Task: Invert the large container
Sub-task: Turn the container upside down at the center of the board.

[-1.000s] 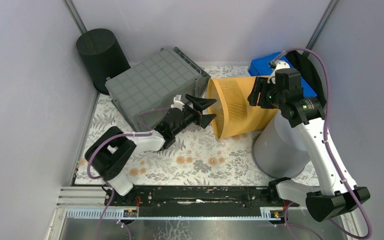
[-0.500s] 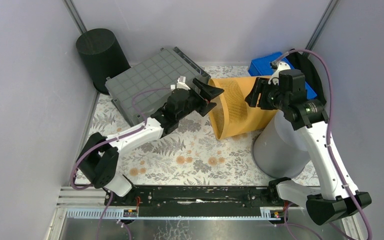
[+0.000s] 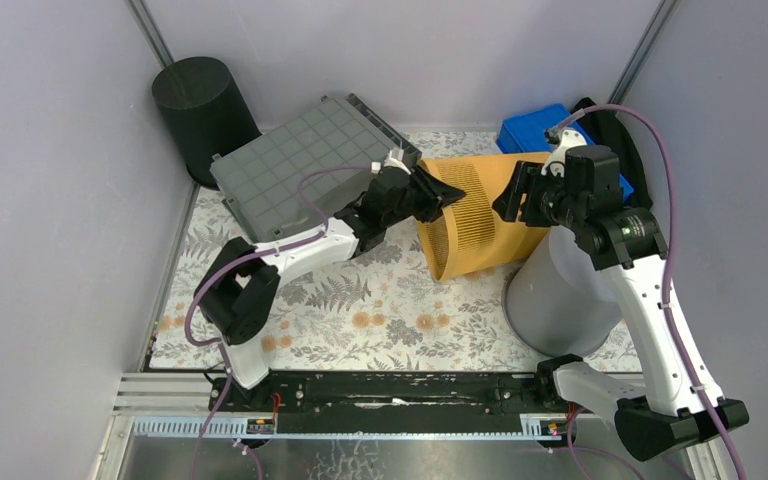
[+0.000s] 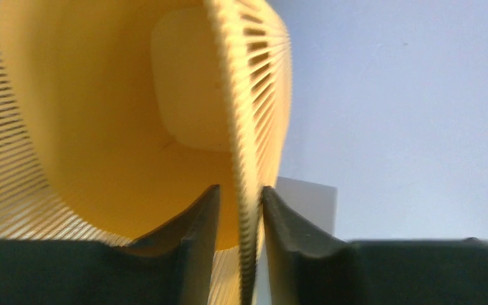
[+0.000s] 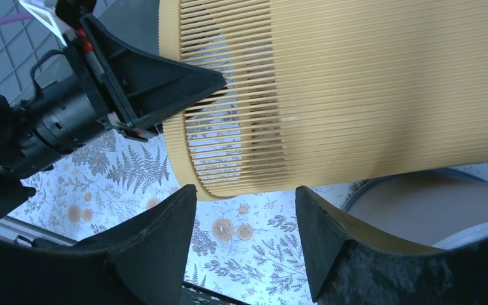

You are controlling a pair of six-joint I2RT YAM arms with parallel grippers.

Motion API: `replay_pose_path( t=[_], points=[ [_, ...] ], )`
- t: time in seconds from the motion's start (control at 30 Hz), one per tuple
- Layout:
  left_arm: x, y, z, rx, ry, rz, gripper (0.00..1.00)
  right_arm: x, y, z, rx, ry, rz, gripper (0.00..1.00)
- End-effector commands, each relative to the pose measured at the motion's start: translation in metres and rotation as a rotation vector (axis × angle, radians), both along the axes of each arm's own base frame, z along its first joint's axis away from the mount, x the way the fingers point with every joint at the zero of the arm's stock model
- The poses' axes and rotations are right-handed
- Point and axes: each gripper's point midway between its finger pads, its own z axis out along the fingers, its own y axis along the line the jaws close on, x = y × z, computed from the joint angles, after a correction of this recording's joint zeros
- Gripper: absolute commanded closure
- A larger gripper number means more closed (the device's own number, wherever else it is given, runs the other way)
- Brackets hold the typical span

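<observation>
Toward eleven o'clock on the floral table cover (image 3: pixel 390 310) sits a dark-grey crate with its square-gridded underside facing up and its thick rim showing along the far edge. At four o'clock stands a light-grey bucket (image 3: pixel 550 295), with the large container, a yellow slatted basket (image 3: pixel 480 215), on its side between the two. The right gripper (image 3: pixel 513 195) hangs spread over the basket, apart from the crate. The left gripper (image 4: pixel 239 190), just off the crate's three o'clock corner, pinches the basket's rim.
</observation>
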Motion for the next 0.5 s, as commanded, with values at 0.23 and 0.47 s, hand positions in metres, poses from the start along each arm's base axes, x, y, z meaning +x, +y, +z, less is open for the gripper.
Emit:
replay_pose_path(
  t=[0.23,0.47],
  points=[
    [-0.006,-0.006,0.018,-0.026,-0.046,-0.137,1.0,-0.011,0.002,0.018,0.014,-0.053,0.044,0.35],
    [-0.017,0.023,0.059,-0.236,-0.151,-0.124,1.0,-0.016,0.005,0.033,0.04,-0.077,0.061,0.35]
  ],
)
